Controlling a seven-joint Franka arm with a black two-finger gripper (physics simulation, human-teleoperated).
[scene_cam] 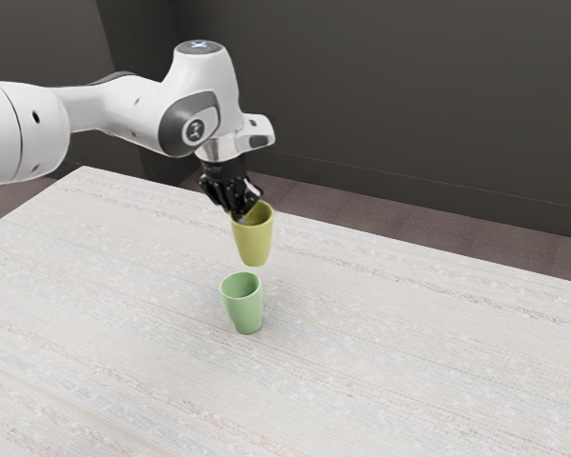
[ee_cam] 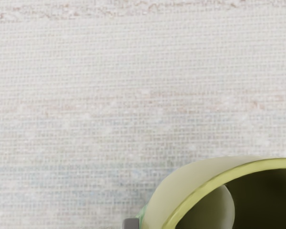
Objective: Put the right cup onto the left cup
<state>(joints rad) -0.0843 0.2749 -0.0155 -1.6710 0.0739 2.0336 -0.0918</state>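
My gripper (scene_cam: 240,215) is shut on the yellow cup (scene_cam: 254,240), gripping it at the rim on the side toward the exterior view's left. That cup hangs mouth up above the table. The light green cup (scene_cam: 245,307) stands upright on the table, lower in the exterior view. In the wrist view the yellow cup (ee_cam: 190,188) is large and close, its dark inside partly visible. Beside its outer wall is a grey fingertip (ee_cam: 131,223), and a sliver of the green cup (ee_cam: 142,213) peeks out from beneath. The other fingertip is hidden.
The pale, woven-patterned table (scene_cam: 409,333) extends around the cups. Its far edge runs behind them, with a dark wall (scene_cam: 409,105) beyond.
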